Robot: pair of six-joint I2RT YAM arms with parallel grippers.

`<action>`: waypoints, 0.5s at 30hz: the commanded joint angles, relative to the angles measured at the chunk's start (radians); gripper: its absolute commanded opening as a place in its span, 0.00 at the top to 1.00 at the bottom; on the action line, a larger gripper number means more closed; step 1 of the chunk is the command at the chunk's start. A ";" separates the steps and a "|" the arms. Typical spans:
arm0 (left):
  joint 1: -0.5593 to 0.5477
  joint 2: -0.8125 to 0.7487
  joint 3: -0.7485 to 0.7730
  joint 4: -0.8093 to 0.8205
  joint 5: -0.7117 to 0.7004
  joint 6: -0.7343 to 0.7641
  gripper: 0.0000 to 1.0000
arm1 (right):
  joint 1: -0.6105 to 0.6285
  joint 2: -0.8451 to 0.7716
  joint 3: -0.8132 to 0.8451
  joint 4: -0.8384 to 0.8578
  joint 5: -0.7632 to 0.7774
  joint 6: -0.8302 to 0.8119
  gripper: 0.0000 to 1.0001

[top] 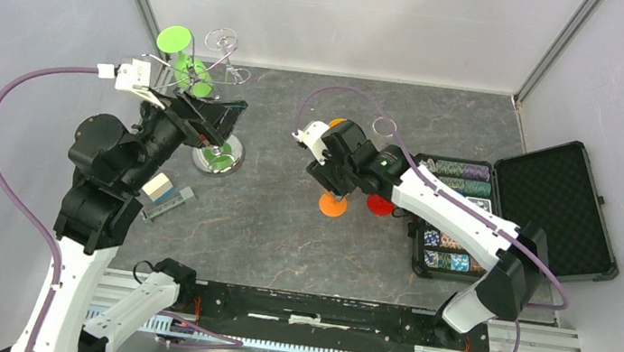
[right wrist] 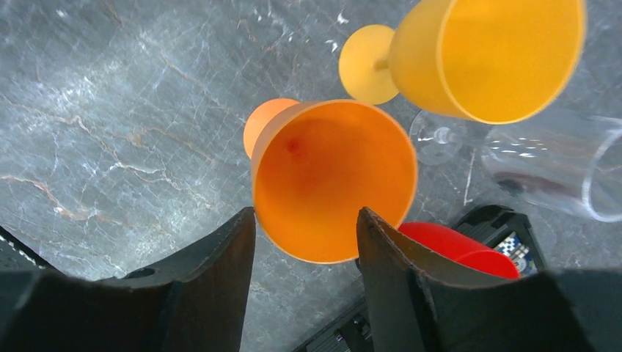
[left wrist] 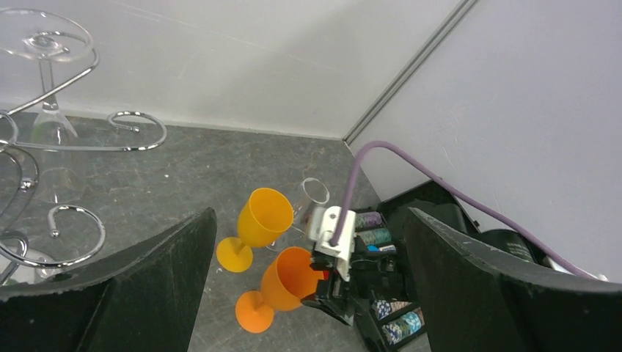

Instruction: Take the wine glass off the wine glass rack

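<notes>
The left gripper [left wrist: 309, 220] is gaping wide and empty. The wine glass [left wrist: 48, 88] is hanging upside down from the rack [top: 230, 162], up-left of it (light, brittle, slick: I'd be pinching its stem).

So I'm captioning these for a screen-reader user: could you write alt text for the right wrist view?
An orange plastic wine glass stands on the grey marbled table, seen from above between the open black fingers of the right gripper. A yellow glass and a clear glass sit beyond it, and a red cup shows at lower right.
</notes>
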 commanded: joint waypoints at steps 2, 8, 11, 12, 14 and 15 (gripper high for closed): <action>-0.001 0.059 0.085 -0.021 -0.099 0.029 0.00 | 0.004 -0.140 -0.019 0.116 0.039 0.032 0.40; -0.001 0.216 0.229 -0.103 -0.209 0.036 0.00 | 0.001 -0.284 -0.122 0.243 0.110 0.069 0.35; 0.002 0.301 0.332 -0.179 -0.267 0.055 0.00 | -0.002 -0.342 -0.162 0.272 0.156 0.084 0.34; 0.004 0.325 0.352 -0.192 -0.283 0.057 0.00 | -0.003 -0.360 -0.179 0.283 0.163 0.086 0.34; 0.017 0.365 0.391 -0.203 -0.304 0.060 0.00 | -0.007 -0.388 -0.210 0.302 0.165 0.089 0.34; 0.028 0.390 0.408 -0.209 -0.307 0.060 0.02 | -0.006 -0.396 -0.222 0.309 0.165 0.090 0.34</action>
